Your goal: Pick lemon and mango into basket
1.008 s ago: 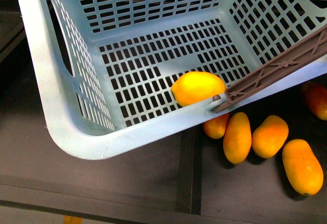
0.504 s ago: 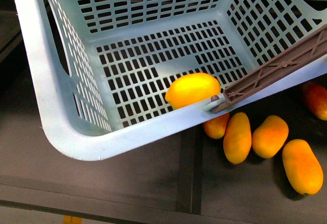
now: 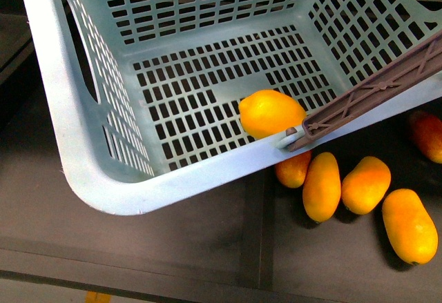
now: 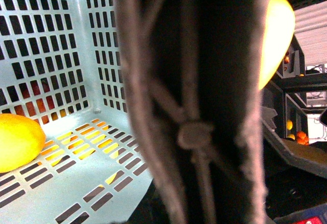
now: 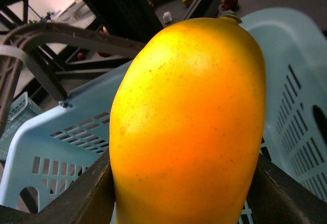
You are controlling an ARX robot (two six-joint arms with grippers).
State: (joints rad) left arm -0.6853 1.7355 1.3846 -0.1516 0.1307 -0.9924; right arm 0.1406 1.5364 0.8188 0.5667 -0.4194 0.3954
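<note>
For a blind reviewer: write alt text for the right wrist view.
A large orange-yellow mango fills the frame, gripped between the dark fingers of the right pincer. The pale blue slotted basket sits behind it.

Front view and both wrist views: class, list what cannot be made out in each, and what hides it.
- Front view: neither arm shows; the basket covers part of one orange fruit.
- Left wrist view: the blurred brown handle blocks the middle; the edge cuts off the lemon.
- Right wrist view: the mango fills the frame, hiding most of the basket.
</note>
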